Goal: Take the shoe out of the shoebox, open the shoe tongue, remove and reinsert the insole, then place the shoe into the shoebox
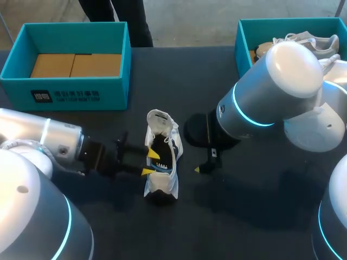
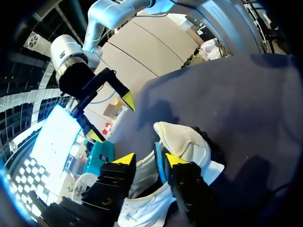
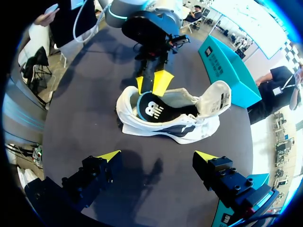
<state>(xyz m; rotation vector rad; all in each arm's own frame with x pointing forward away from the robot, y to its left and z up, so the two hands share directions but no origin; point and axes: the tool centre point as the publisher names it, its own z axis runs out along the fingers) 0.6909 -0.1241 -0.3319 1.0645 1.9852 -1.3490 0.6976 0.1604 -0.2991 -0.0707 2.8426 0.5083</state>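
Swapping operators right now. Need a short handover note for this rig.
Left gripper: at the shoe's heel opening, by the raised insole; grip unclear.
Right gripper: jaws open, empty, over the table beside the shoe.
Shoe upright on the table; nearby shoebox empty.
Done: shoe out, tongue open.
To do: insole fully out and back in, shoe into shoebox.

Left arm (image 1: 38,135), right arm (image 1: 276,81): glossy silver-white shells, glowing cyan rings. Right gripper (image 3: 156,155) black, screw-studded, with bright yellow wedge tips.
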